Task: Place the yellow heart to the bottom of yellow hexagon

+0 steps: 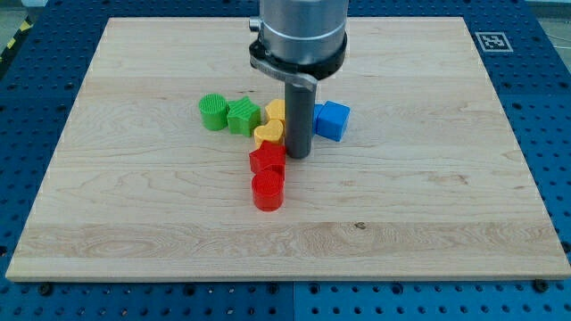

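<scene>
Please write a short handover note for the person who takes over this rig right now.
My tip rests on the board just to the view's right of the yellow heart.
The yellow heart lies directly below the yellow hexagon, touching it, with the red blocks below.
Done: the heart looks nearly placed at the hexagon's bottom.
Left: probably to push the heart to the view's left.

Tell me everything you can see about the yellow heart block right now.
The yellow heart is a small, plastic-looking block with ribbed sides, lying flat on the wooden board near its middle. Toward the view's top it sits against the yellow hexagon, which my rod partly hides. Toward the view's bottom it touches a red block. The green star is at its upper left. My tip stands just at its right, close enough that I cannot tell if they touch.
</scene>
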You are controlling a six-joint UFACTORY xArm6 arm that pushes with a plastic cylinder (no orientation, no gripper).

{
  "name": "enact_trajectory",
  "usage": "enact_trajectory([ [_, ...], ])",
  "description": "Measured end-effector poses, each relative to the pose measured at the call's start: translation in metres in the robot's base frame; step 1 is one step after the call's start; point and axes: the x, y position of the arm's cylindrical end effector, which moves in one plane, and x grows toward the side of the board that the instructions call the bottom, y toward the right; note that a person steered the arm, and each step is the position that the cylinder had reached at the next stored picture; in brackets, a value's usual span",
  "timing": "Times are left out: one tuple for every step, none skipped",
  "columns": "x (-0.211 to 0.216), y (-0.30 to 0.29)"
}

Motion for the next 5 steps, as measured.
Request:
enact_trajectory([
  [-0.006,0.000],
  [0.010,-0.007],
  [0.010,-0.019],
  [0.010,-0.039],
  [0.010,-0.040],
])
